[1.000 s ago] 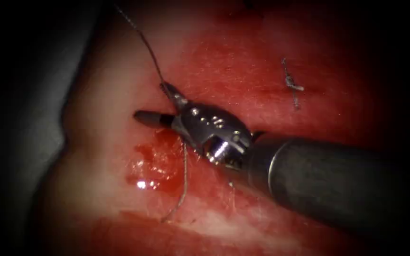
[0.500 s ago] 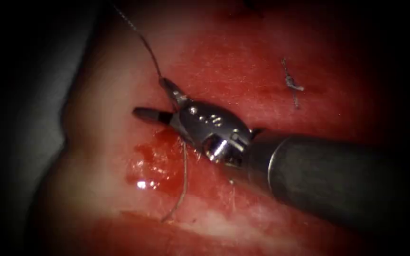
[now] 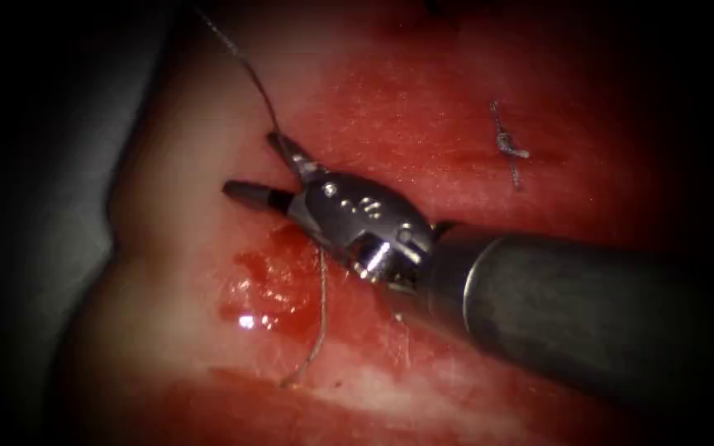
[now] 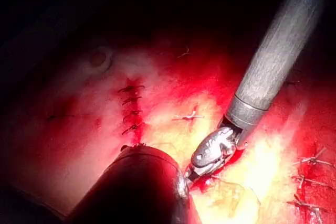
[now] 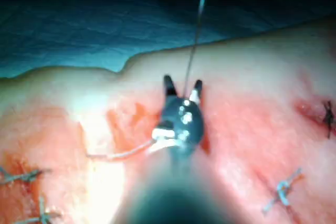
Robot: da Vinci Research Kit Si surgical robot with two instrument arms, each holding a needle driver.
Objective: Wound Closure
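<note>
Slightly leftward since the earlier endoscope frames, the right arm's tool (image 3: 268, 172) has crept along the tissue (image 3: 423, 107) with its jaws spread throughout. Both jaws stand apart in a narrow V and hold nothing: one points left and lies low over the pale surface, the other angles up toward the thread (image 3: 258, 87). That strand runs taut from the dark upper edge down into the fork of the jaws, passing between them, as the right wrist view also shows (image 5: 195, 30). The spread jaws bracketing the strand suggest a tool set to take or cut it, though no contact can be confirmed.

Below the tool's wrist the same thread (image 3: 321, 318) continues, curving down to where it enters the tissue. Left of it lies a glistening patch of red fluid (image 3: 262, 289). The cut itself is not distinct here, so sides cannot be given.

A finished knot with short cut ends (image 3: 507, 147) sits well apart, up and to the right. In the left wrist view, further stitches (image 4: 131, 109) cross a closed line.

The left arm's dark shaft (image 4: 136, 187) is seen from its own camera; its jaws cannot be judged. No needle can be made out.
</note>
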